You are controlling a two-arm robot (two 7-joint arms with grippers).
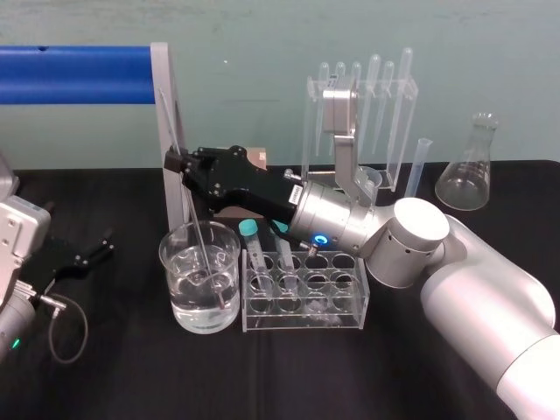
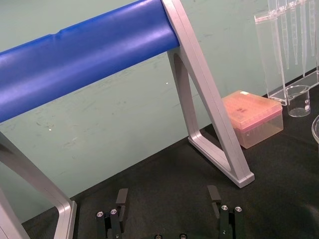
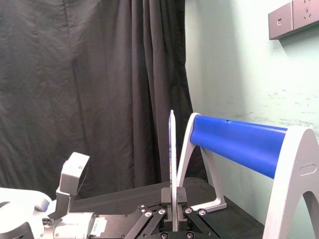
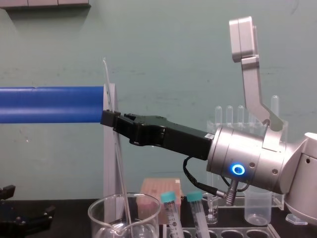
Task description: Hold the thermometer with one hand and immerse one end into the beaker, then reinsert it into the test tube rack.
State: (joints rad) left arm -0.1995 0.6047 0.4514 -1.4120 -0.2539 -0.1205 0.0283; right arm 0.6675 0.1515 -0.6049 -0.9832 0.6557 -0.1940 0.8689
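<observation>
While the right gripper (image 1: 178, 163) has its jaws clamped on the thermometer (image 1: 196, 214), I read the grip from the right wrist view first: the two black fingers (image 3: 182, 194) are pressed together on the rod (image 3: 172, 149), which stands up straight between them. In the head view the pinch sits left of centre, part-way along the rod. In the chest view the gripper (image 4: 106, 118) reaches in from the right with the thermometer (image 4: 121, 173) running through its tip, tilted slightly, top end leaning to the left of the frame.

Below the pinch, the rod slants down into the beaker (image 1: 171, 280), and its lower end is inside the glass, down at the clear liquid. I cannot tell how far under the surface it goes. The beaker (image 4: 99, 218) sits at the lower centre-left of the head view, directly under the gripper.

Just beside it on the right is the rack (image 1: 350, 311), with two teal-capped tubes (image 1: 249, 229) leaning in its left holes, close under the wrist with the blue ring (image 1: 322, 238).

Farther out, a blue bar (image 1: 70, 74) on a grey frame crosses the upper left, behind the thermometer's top. A pipette stand (image 1: 359, 105) is at upper centre, and a flask (image 1: 468, 171) is at the upper right.

My left gripper (image 1: 109, 242) is parked low at the left edge, well apart from the beaker. In its wrist view the fingers (image 2: 122, 196) stand apart over the black table (image 2: 164, 169), holding nothing.
</observation>
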